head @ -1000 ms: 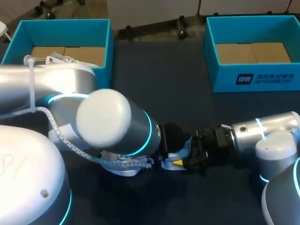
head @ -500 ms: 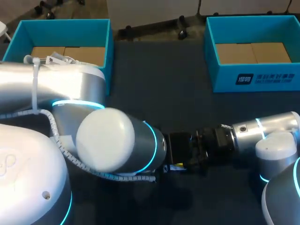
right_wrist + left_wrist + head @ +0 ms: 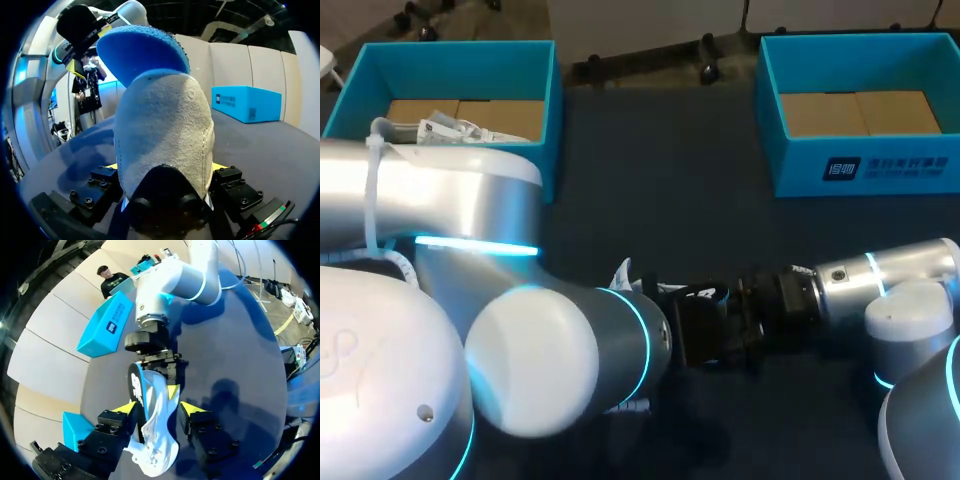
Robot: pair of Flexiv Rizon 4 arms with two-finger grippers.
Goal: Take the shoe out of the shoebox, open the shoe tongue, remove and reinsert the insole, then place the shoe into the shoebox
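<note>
**Operator:** Where does everything sit, biggest first?

**Spotter:** You've got the dark table [image 3: 660, 180] with two open teal cardboard boxes at its far side, the left shoebox [image 3: 455, 55] and the right shoebox [image 3: 860, 165]. The pale grey suede shoe [image 3: 160, 440] is out of both. It's held over the table's near middle, between your two arms.

**Operator:** And the jaws?

**Spotter:** Your right gripper [image 3: 165, 167] is pinching the shoe from both sides. Your left gripper [image 3: 157, 410] is spread, with one finger on each side of the shoe. One finger is just beside it and the other stands apart, so it grips nothing. The thin blue foam insole [image 3: 142, 50] juts out of the shoe's opening towards that gripper.

**Operator:** How will it handle?

**Spotter:** I'd expect the shoe to be light, with a soft upper that dents under pressure, so keep your right grip on the firmer part near the sole. The insole looks floppy and will probably drag on the lining. Take it across its flat faces near the free end and draw it out along its length, not sideways, or it may fold.
</note>
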